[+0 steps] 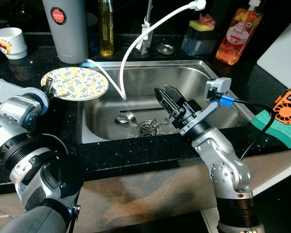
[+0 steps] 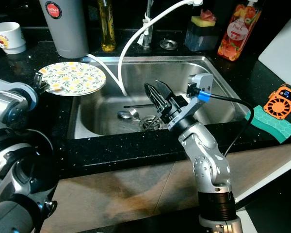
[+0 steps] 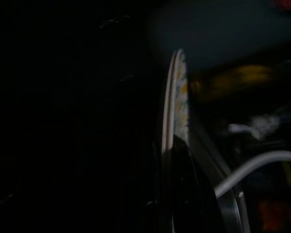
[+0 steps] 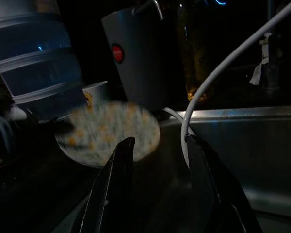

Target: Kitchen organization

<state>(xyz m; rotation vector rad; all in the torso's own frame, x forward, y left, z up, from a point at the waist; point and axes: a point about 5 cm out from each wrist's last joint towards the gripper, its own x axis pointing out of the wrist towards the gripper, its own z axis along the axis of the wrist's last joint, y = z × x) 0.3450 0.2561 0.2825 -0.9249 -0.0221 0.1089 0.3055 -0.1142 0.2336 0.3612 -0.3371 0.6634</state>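
The left hand (image 1: 47, 86) grips the rim of the floral plate (image 1: 77, 81) above the table beside the sink (image 1: 218, 73); the right hand (image 1: 169, 101) hovers over the basin, fingers apart and empty. Next, probably lift the plate clear, turning it up on edge

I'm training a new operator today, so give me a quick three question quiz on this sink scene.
1. True or false: the left hand grips the rim of the floral plate.
2. Where is the right hand? A) over the sink B) on the green sponge C) at the white cup
3. What cutlery lies by the sink drain?

Key: 1 true. 2 A, open fingers. 3 a fork and a spoon.
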